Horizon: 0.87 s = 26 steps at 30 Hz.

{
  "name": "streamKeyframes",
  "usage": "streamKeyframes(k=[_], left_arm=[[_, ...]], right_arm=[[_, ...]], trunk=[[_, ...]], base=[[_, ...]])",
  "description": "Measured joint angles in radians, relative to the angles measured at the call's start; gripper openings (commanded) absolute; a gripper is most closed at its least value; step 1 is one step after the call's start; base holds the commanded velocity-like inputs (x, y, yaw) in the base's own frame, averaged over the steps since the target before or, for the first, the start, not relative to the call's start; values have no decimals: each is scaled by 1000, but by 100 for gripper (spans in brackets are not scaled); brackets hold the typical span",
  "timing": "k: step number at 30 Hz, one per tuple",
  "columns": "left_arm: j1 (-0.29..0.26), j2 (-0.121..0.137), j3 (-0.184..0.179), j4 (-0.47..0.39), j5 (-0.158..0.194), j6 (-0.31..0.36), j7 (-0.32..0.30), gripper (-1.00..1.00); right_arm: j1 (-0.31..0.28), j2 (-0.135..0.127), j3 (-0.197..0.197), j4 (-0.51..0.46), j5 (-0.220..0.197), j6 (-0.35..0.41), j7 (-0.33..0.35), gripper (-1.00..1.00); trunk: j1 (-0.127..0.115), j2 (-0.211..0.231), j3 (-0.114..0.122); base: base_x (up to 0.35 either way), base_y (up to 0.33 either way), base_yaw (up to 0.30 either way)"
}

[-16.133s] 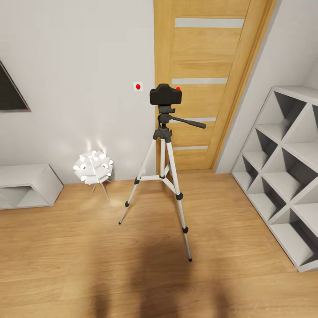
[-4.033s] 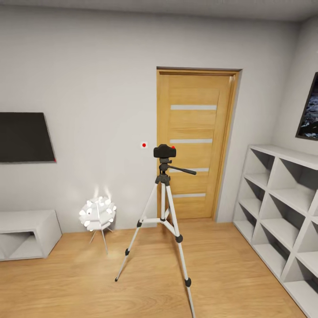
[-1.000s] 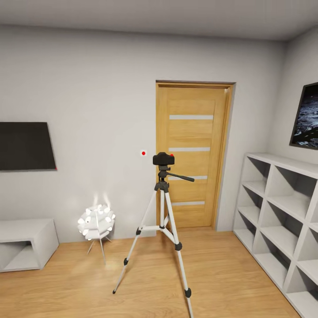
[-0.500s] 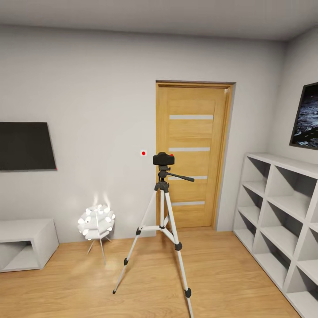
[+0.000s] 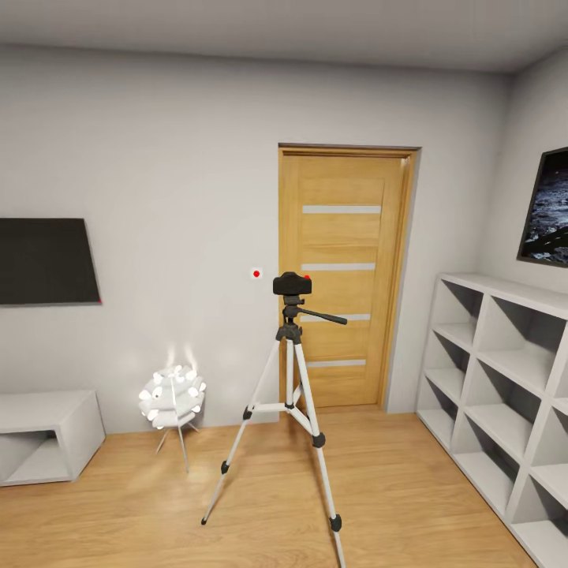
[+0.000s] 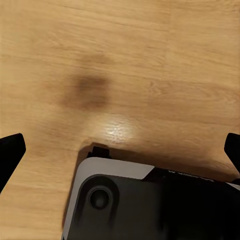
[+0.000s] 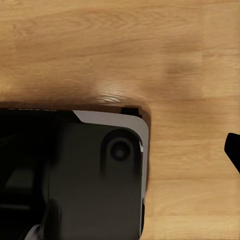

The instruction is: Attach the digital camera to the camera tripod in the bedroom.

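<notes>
Camera-on-tripod job looks finished or at the check stage, judging by how things sit. Left gripper [image 6: 120,150]: dark fingertips at opposite edges of its wrist view, spread wide, holding nothing, pointed down at wood plank floor [image 6: 125,60] over the robot's grey-black base [image 6: 150,205]. Right gripper: one fingertip [image 7: 233,150] at the frame edge, other unseen, so cannot tell its spread; same floor and base below. Out in the room, digital camera [image 5: 292,283] sits on the head of the camera tripod [image 5: 289,379], upright, at 12 o'clock before the wooden door [image 5: 343,276]. White lamp [image 5: 173,396] at 10 o'clock, cube shelves [image 5: 505,379] at 3 o'clock. Next move: probably none, just confirm the seating.
</notes>
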State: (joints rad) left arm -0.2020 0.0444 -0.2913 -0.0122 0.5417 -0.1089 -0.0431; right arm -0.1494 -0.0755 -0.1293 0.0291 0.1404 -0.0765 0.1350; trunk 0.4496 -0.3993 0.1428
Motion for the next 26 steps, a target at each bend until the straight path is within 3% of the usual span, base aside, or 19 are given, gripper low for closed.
streamKeyframes(k=[26], left_arm=[[0, 0, 0, 0, 0, 0, 0, 100]], right_arm=[[0, 9, 0, 1, 0, -1, 0, 100]], trunk=[[0, 0, 0]], base=[[0, 0, 0]])
